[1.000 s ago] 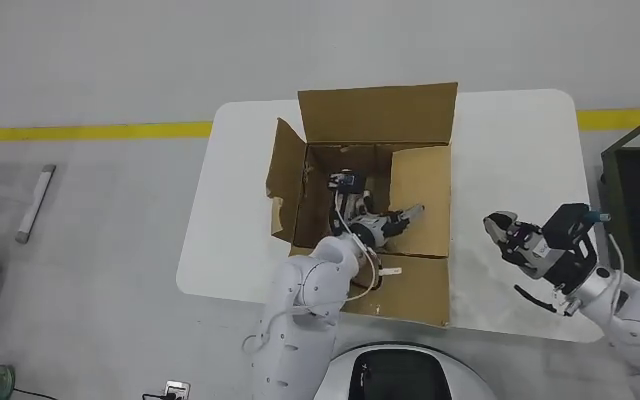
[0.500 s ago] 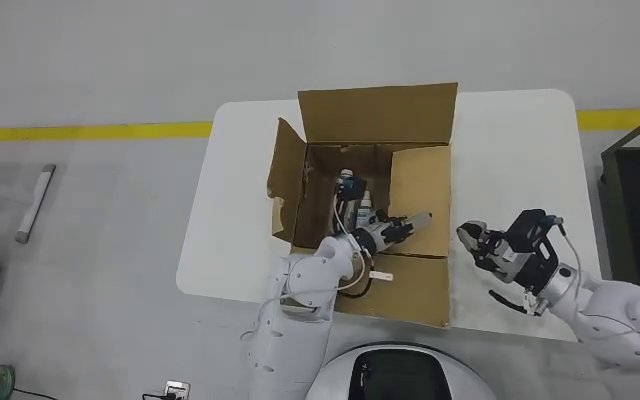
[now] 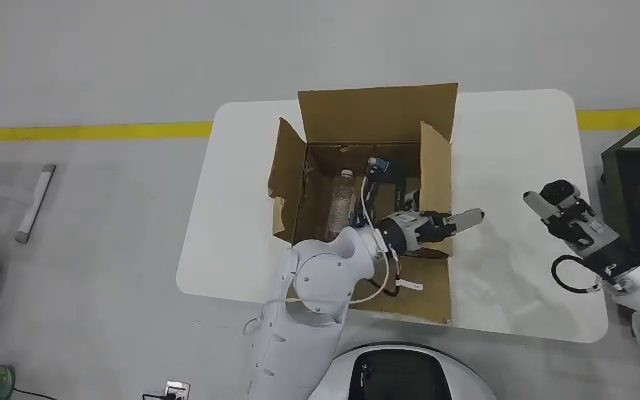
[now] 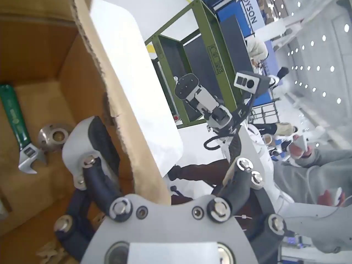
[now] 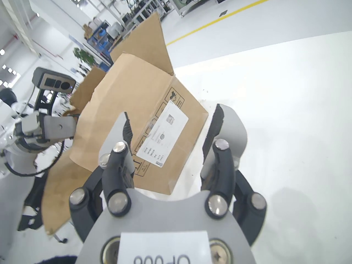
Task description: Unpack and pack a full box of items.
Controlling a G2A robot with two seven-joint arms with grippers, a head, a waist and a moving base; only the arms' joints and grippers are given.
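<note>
An open cardboard box [image 3: 385, 115] stands mid-table. My left gripper [image 3: 445, 220] is open at the box's right flap [image 4: 121, 105], which stands between its fingers: one finger [image 4: 90, 138] inside the box, the other outside. Inside lie a green-handled wrench [image 4: 16, 122], a metal flange [image 4: 53, 137], a clear bottle [image 3: 342, 200] and a small blue-topped item [image 3: 380, 163]. My right gripper [image 3: 555, 203] hangs open and holds nothing over the table's right side, well clear of the box [image 5: 132, 102].
The white table [image 3: 510, 140] has bare surface right and left of the box. A green metal rack [image 4: 209, 56] stands off the table's right edge. The box's near flap [image 3: 420, 290] lies folded outward toward me.
My left gripper moved right, from inside the box to its right flap, which now stands more upright. The right arm pulled back to the right, away from the box.
</note>
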